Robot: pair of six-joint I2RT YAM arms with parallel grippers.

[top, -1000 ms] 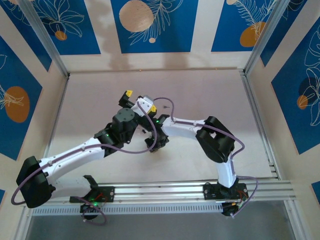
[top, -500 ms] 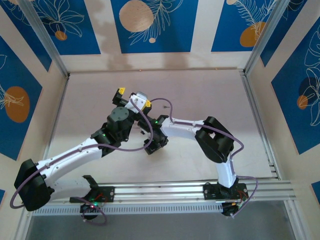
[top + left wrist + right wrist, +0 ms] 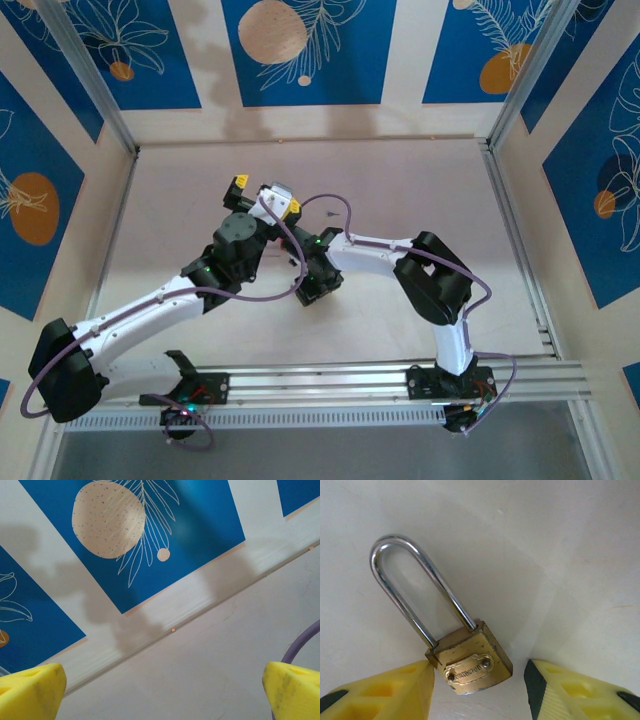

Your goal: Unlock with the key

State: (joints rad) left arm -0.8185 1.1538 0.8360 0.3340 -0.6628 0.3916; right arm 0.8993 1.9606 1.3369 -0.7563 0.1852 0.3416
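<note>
A brass padlock (image 3: 472, 662) with a long steel shackle (image 3: 410, 585) lies flat on the pale table, its shackle seated in the body. My right gripper (image 3: 478, 676) is open and low over it, one yellow finger on each side of the body. The left finger (image 3: 395, 690) sits at the body's corner and the right finger (image 3: 570, 690) stands apart from it. My left gripper (image 3: 165, 692) is open with nothing in it and faces the back wall; in the top view it (image 3: 264, 196) lies behind the right wrist (image 3: 318, 280). The key lies on the table to the right of the left gripper.
The two forearms cross close together near the table's middle, with purple cables (image 3: 330, 205) looping over them. The blue and white back wall (image 3: 150, 540) rises just past the left gripper. An aluminium rail (image 3: 380, 380) runs along the near edge.
My right gripper's jaws have opened wider around the padlock. The left gripper has shifted a little to the left and has stayed open.
</note>
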